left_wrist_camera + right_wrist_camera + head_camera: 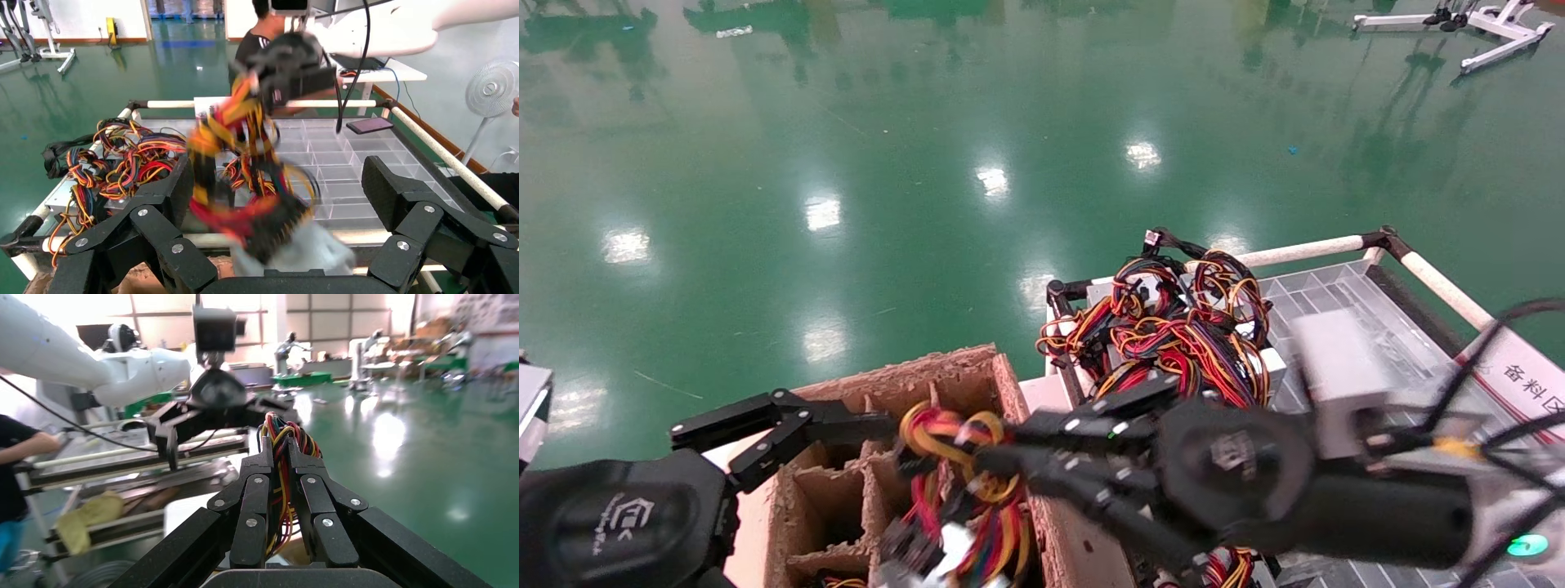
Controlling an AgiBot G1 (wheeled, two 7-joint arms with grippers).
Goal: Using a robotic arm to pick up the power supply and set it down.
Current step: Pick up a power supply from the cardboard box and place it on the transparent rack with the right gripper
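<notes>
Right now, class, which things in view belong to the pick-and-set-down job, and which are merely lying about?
In the job:
- right gripper, shut on the wire bundle
- power supply hanging from those wires
- cardboard divider box beneath it

Lying about:
- pile of other wired supplies
- clear compartment tray
- left gripper, open, beside the box

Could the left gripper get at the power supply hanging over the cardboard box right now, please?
Probably yes: the left gripper hangs open beside the cardboard box, nothing between it and the power supply, though the right gripper already clamps its wires.
</notes>
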